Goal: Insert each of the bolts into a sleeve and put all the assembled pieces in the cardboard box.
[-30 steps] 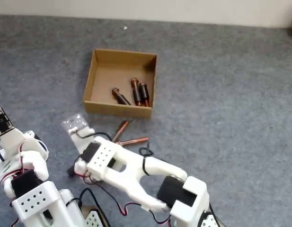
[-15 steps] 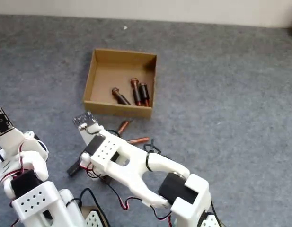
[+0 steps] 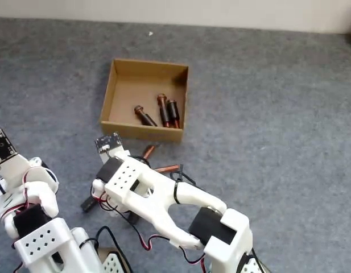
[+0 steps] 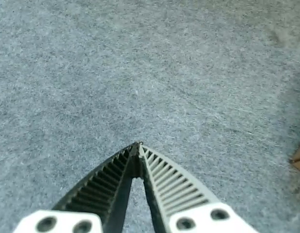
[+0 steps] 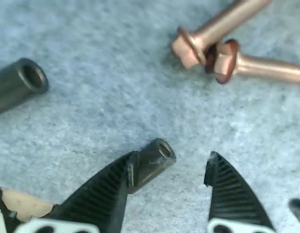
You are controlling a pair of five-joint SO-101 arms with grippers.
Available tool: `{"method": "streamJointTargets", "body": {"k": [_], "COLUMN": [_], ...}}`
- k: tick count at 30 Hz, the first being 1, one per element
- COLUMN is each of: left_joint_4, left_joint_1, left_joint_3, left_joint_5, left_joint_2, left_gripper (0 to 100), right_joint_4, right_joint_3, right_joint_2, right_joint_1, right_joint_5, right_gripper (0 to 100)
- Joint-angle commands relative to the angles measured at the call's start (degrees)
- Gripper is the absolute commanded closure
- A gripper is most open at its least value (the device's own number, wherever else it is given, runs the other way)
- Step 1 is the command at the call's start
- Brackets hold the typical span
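Sleeve lies inside wide-spread right claw, hard by one finger (two bolts just beyond); left claw pinched closed over grey surface.

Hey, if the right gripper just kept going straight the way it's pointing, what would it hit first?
Probably the short dark sleeve, lying at one fingertip of the open right gripper. Past it are the heads of two copper bolts. Depth is unclear, so that's a guess.
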Motion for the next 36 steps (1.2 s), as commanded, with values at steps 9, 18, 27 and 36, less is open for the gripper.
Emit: {"method": "streamJointTargets", "body": {"k": [9, 18, 27, 36], "left_joint_4": [-1.1, -1.1, -1.1, -1.1], "left_joint_1": [-0.2, -0.2, -0.2, -0.2], "left_joint_3": [-2.4, -2.4, -2.4, -2.4], "left_joint_5": [0.5, 0.5, 0.5, 0.4], "left_joint_2": [-0.6, -0.6, -0.6, -0.6], "left_gripper": [99, 99, 99, 99], "right_joint_4": [0.4, 9.0, 12.1, 12.1], "right_joint_3": [-2.8, -10.5, -14.2, -14.5], "right_joint_2": [0.0, 11.0, 13.5, 13.5], "right_joint_1": [0.5, -2.0, -2.0, -1.8], "right_joint_5": [-1.0, -3.0, -0.8, 10.8], "right_gripper": [85.1, 85.1, 92.3, 99.2]}}
